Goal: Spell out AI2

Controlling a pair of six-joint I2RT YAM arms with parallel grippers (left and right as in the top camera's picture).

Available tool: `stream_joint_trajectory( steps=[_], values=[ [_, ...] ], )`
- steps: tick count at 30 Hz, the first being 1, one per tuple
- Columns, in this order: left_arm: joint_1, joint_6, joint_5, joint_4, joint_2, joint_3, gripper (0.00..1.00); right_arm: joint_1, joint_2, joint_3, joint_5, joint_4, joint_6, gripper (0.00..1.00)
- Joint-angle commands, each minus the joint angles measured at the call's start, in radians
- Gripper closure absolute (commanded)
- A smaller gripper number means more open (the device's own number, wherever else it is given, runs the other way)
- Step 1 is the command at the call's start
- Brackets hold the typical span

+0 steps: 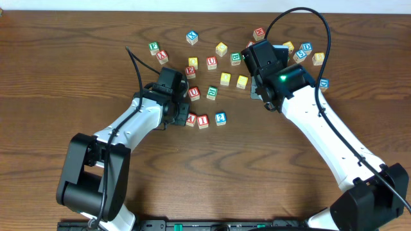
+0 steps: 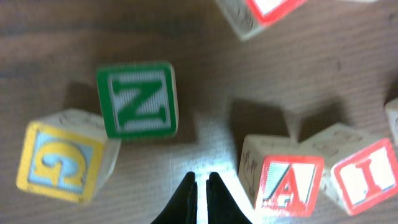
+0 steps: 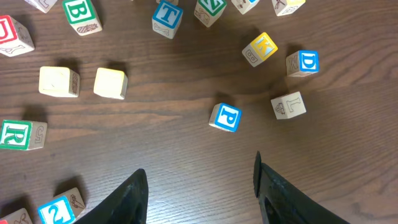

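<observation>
Wooden cubes, red A (image 1: 191,119), red I (image 1: 203,120), blue 2 (image 1: 220,118), sit in a row lower centre of overhead frame on brown tabletop (image 1: 257,179), reading AI2, the 2 slightly apart. Left gripper (image 2: 202,186) pinched closed, empty, just beside red A. Right gripper (image 3: 199,186) partly spread, empty. Spelling looks done.

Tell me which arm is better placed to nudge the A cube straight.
Left, likely. The left fingers, shut, sit right beside the A cube in the row; the right fingers hang open by the P cube, farther away.
</observation>
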Motion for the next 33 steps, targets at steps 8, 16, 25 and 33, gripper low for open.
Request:
stream_joint_trajectory(
  steps=[8, 16, 25, 33],
  values=[
    [-0.001, 0.010, 0.084, -0.016, 0.007, -0.010, 0.93, -0.008, 0.001, 0.010, 0.011, -0.004, 0.016, 0.51],
    [-0.001, 0.017, 0.118, -0.018, 0.007, -0.010, 0.93, -0.009, 0.001, 0.010, 0.012, -0.003, 0.016, 0.51],
    [-0.069, 0.017, 0.118, -0.032, 0.007, -0.010, 0.93, -0.009, 0.001, 0.010, 0.012, 0.000, 0.015, 0.51],
    [-0.101, 0.016, 0.099, -0.032, 0.007, -0.010, 0.92, -0.009, 0.001, 0.010, 0.012, 0.000, 0.015, 0.51]
  ],
)
